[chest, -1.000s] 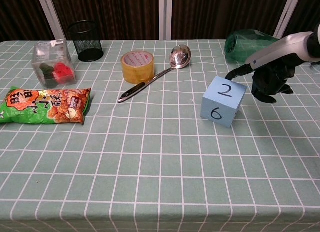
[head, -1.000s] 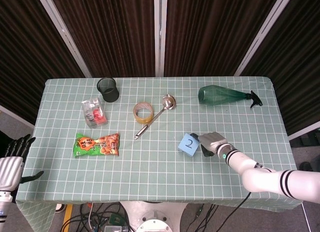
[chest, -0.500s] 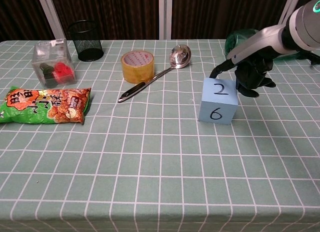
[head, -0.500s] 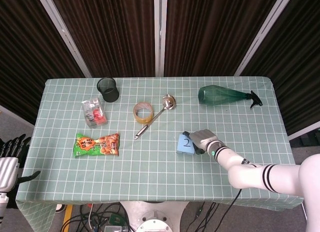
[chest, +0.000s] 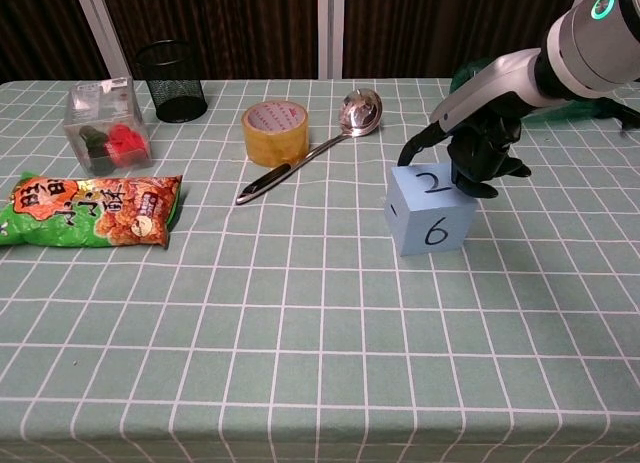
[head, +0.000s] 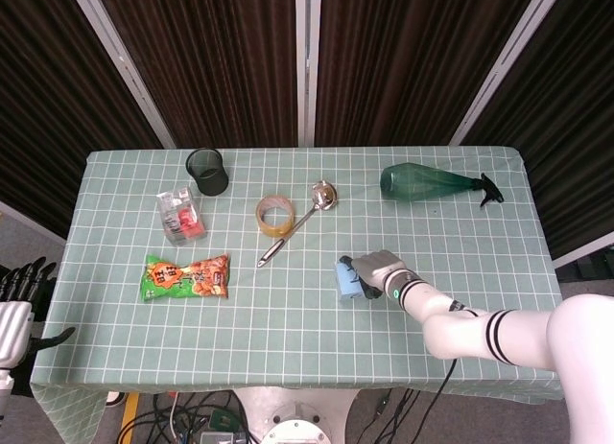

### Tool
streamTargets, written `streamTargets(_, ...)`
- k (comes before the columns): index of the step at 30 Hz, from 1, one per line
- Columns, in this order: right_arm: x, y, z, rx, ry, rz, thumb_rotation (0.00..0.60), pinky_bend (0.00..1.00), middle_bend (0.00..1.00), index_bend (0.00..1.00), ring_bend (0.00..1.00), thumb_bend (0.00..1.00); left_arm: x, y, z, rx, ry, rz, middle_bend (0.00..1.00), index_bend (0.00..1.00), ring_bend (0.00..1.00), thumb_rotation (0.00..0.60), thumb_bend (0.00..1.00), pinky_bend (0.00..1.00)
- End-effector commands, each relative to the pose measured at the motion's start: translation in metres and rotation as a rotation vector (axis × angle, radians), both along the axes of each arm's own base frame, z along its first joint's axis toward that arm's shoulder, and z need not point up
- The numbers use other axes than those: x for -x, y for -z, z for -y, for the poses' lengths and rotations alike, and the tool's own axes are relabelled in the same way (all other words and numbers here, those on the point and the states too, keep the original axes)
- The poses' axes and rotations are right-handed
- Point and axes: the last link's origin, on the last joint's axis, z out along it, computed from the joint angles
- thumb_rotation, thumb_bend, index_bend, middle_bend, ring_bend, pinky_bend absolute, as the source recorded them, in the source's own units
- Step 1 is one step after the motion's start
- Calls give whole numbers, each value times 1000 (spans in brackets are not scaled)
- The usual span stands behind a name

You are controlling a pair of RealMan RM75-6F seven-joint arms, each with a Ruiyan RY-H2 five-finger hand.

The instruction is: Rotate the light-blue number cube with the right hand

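The light-blue number cube [chest: 430,221] stands on the green checked tablecloth, right of the middle, with a 2 on top and a 6 on its near face. A narrow left side face also shows. My right hand [chest: 480,153] lies over the cube's far right top: one dark finger reaches along the back edge and the others curl against the right side, so it pushes the cube round. From the head view this hand [head: 376,271] hides part of the cube [head: 342,279]. My left hand [head: 19,315] hangs off the table's left edge with its fingers spread, holding nothing.
A steel ladle [chest: 340,123] and a tape roll [chest: 275,131] lie behind and left of the cube. Further left are a snack bag [chest: 95,211], a clear box [chest: 105,123] and a black mesh cup [chest: 172,80]. A green spray bottle [head: 432,183] lies behind my right hand.
My right hand has moved left onto the cube. The cube has slid a little left and turned about its vertical axis, so its left side face now shows.
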Motion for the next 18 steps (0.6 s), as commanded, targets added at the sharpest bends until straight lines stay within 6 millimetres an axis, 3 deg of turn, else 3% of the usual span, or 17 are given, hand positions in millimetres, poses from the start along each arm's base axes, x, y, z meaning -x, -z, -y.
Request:
streamTargets(1,-5,1,-2,-15,-7,2,600,681,918,24,800,1000,1,0,1,-2,-2,1,0,63,0,600,0,0)
streamTargets(11,-15,2,-9,-62,-25,-4,600,681,918,58,800,1000,3,-1,1,-3,-5,4,0,63,0,600,0,0)
streamTargets(18,-17,0,-15,-78,-42,-10,600,681,918,148,800,1000,3,0,1,-1,-4,3,0,63,0,600,0,0)
